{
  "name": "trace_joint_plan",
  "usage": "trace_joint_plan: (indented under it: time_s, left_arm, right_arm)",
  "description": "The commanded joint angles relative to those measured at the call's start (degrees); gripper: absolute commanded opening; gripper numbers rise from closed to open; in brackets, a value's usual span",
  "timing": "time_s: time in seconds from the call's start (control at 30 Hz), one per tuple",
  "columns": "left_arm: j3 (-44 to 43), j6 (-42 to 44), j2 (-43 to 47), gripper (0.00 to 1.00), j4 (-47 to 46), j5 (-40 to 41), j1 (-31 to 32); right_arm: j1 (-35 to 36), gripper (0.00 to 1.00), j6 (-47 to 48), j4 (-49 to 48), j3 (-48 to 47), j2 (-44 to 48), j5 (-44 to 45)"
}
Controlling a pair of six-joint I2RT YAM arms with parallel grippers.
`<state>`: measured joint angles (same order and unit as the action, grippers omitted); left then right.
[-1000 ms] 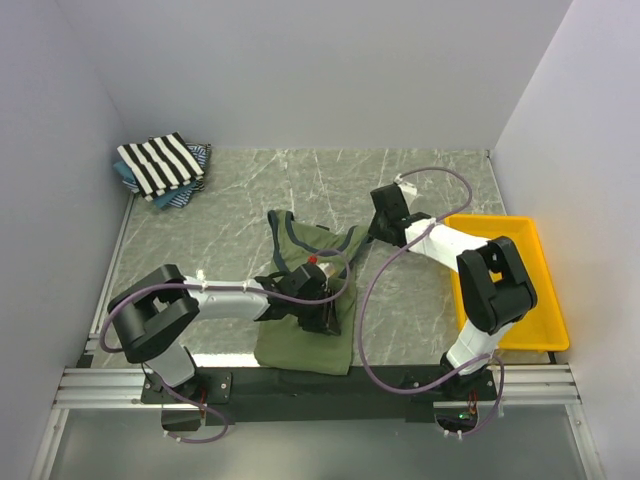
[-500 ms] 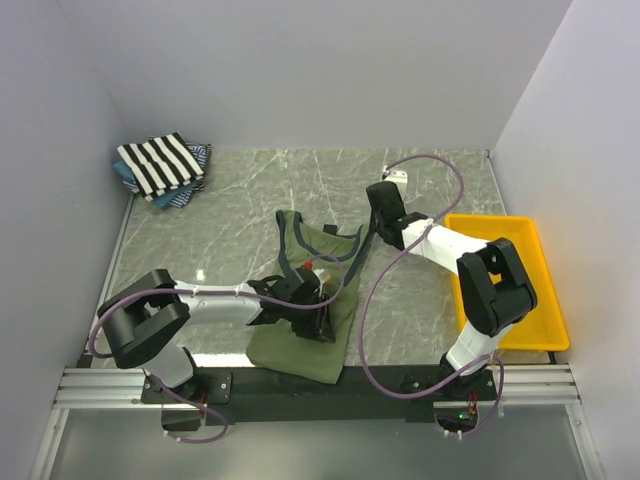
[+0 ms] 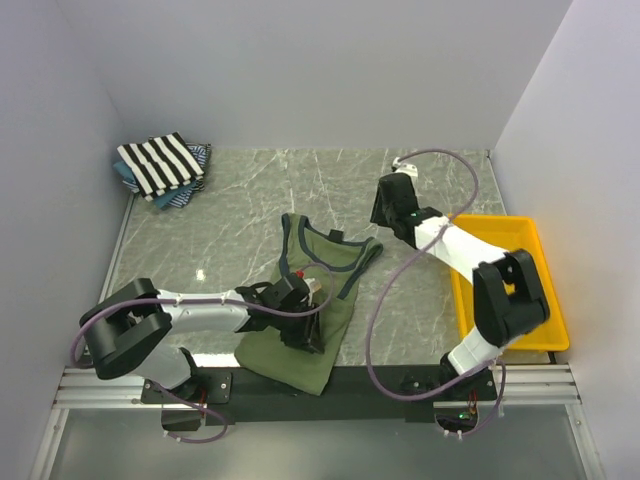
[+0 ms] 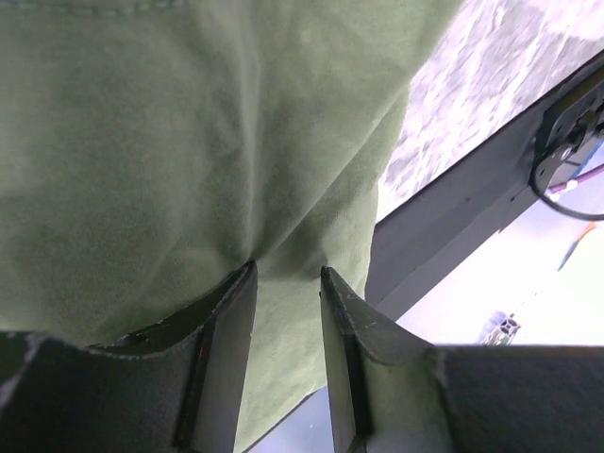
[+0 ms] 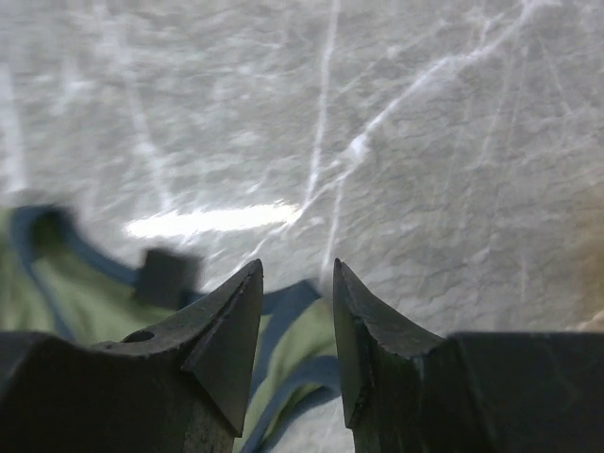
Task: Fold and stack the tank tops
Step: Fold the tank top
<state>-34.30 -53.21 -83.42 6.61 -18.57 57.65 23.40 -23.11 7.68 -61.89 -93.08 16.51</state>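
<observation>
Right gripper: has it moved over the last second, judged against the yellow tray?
Yes. The right gripper has let go of the olive green tank top and shifted slightly toward the far wall, judged against the yellow tray.

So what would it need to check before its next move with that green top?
1. Does the left gripper hold the olive green tank top: not ok, its fingers are open on the cloth.
2. Is the right gripper open and empty: ok.
3. Is the top fully on the table: not ok, its hem hangs over the near edge.
4. Is the striped tank top clear of both arms: ok, far-left corner.
5. One layer pinched or two: cannot tell.
</observation>
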Motion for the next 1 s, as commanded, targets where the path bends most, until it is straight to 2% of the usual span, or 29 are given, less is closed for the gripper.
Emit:
trace_joint_plan:
  time_s: [0.0,0.1,0.27,0.43,0.77,0.97]
  left_arm:
    - [2.58,1.62,0.45,0.41,7.80,0.64,0.71]
    - [2.84,1.62,0.89,0.41,8.59,0.64,0.71]
    - [3.54,2.23,2.55,0.42,11.22,0.55,0.62]
    - [3.11,2.15,4.66,0.43,13.51,0.46,0.45]
    - [2.14,2.76,4.14,0.43,13.96,0.11,0.10]
    - [2.40,2.50,4.40,0.43,13.95,-0.24,0.01]
  right_arm:
    - [-0.11,0.43,-1.76,-4.08,2.72,9.57,-6.31]
    - [-0.19,0.47,-0.02,-4.26,2.05,10.21,-10.70]
    - [0.51,0.39,5.53,5.58,-11.47,-5.43,-18.08]
    - [1.12,0.35,8.52,12.78,-17.65,-15.63,-19.59]
    - [4.99,0.36,11.34,14.91,-10.54,-14.68,-19.33]
    - [8.59,0.37,11.07,17.18,-11.23,-16.78,-15.30]
